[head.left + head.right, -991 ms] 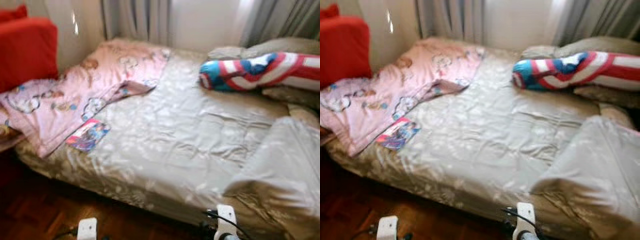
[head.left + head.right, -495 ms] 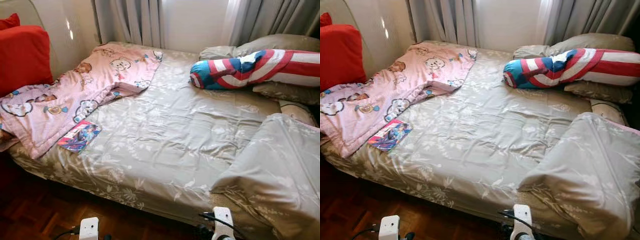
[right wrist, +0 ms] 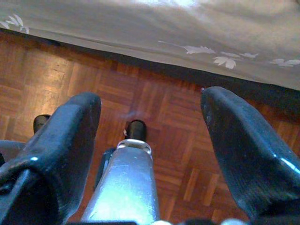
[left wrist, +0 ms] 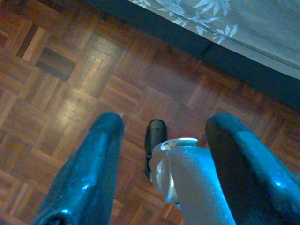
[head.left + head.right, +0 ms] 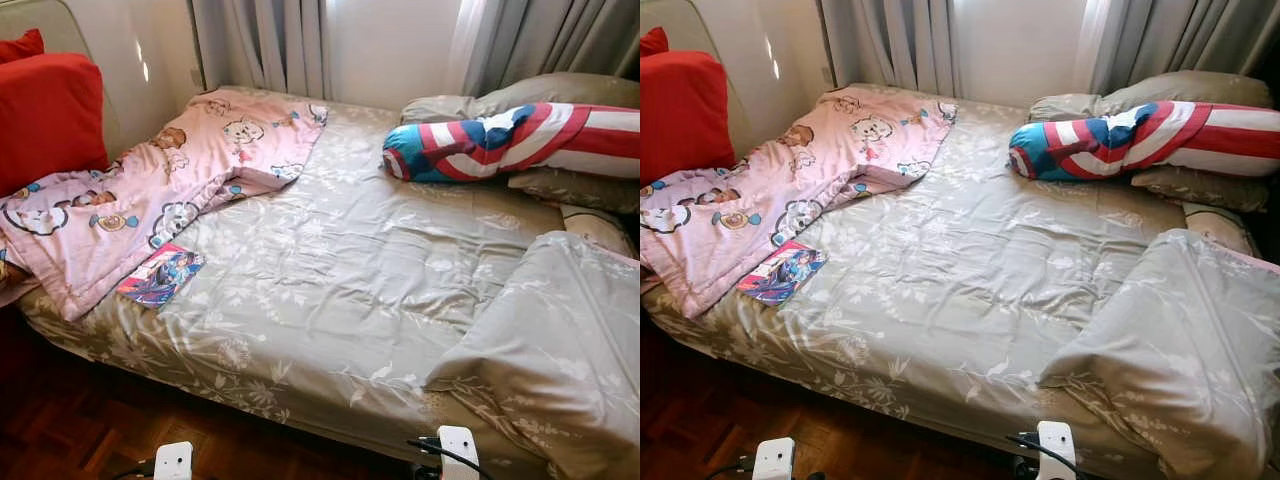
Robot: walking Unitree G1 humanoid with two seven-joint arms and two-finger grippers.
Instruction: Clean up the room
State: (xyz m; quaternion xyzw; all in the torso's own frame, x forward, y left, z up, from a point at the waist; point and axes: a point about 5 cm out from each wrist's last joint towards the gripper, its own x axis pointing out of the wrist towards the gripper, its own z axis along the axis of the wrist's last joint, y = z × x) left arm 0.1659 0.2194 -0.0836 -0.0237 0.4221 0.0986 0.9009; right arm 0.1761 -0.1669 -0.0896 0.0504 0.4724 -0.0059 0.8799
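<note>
A bed (image 5: 330, 290) with a grey leaf-print sheet lies before me. A pink cartoon blanket (image 5: 150, 180) is spread over its left side, and a small colourful book (image 5: 160, 277) rests beside the blanket's edge. A red, white and blue bolster (image 5: 510, 140) lies at the head on the right, with grey pillows (image 5: 560, 190) around it. A folded grey duvet (image 5: 550, 350) is bunched at the near right corner. My left gripper (image 4: 161, 164) hangs open over the parquet floor. My right gripper (image 3: 150, 145) also hangs open above the floor by the bed's edge.
A red cushion (image 5: 45, 110) stands against the wall at the left. Grey curtains (image 5: 270, 45) hang behind the bed. Dark parquet floor (image 5: 80, 430) runs along the bed's near side. The tops of my two arms (image 5: 458, 445) show at the bottom edge.
The camera has steadied and shifted slightly; the blur of a second ago is gone. Nothing on the bed has moved.
</note>
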